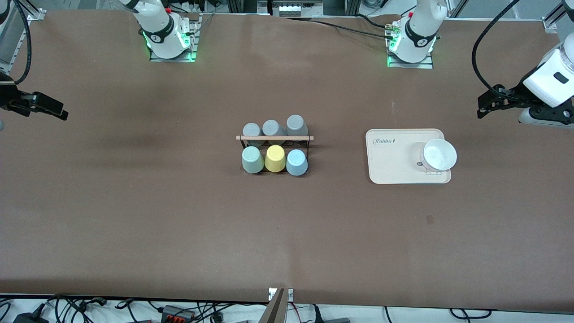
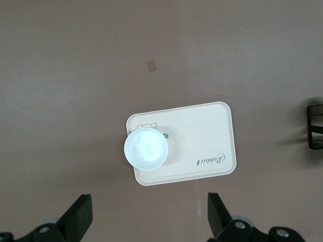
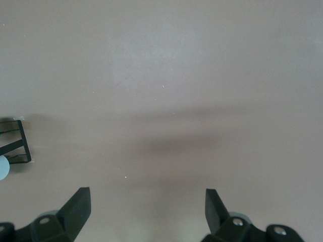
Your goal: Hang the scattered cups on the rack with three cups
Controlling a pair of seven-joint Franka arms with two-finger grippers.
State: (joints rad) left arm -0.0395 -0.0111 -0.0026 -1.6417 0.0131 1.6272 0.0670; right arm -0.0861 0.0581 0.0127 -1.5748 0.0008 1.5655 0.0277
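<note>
The black wire rack, with its wooden rod on top, stands mid-table. A sage-green cup and a light blue cup sit bottom-up on its side nearer the front camera, with a yellow cup between them. My left gripper hangs open over bare table at the left arm's end, well apart from the rack. In the left wrist view the left gripper holds nothing. My right gripper hangs open at the right arm's end, and the right wrist view shows the right gripper empty.
Three grey cups sit bottom-up on the rack's side toward the robots. A cream tray lies toward the left arm's end with a white bowl-like cup on it. The same tray shows in the left wrist view. The rack's corner shows in the right wrist view.
</note>
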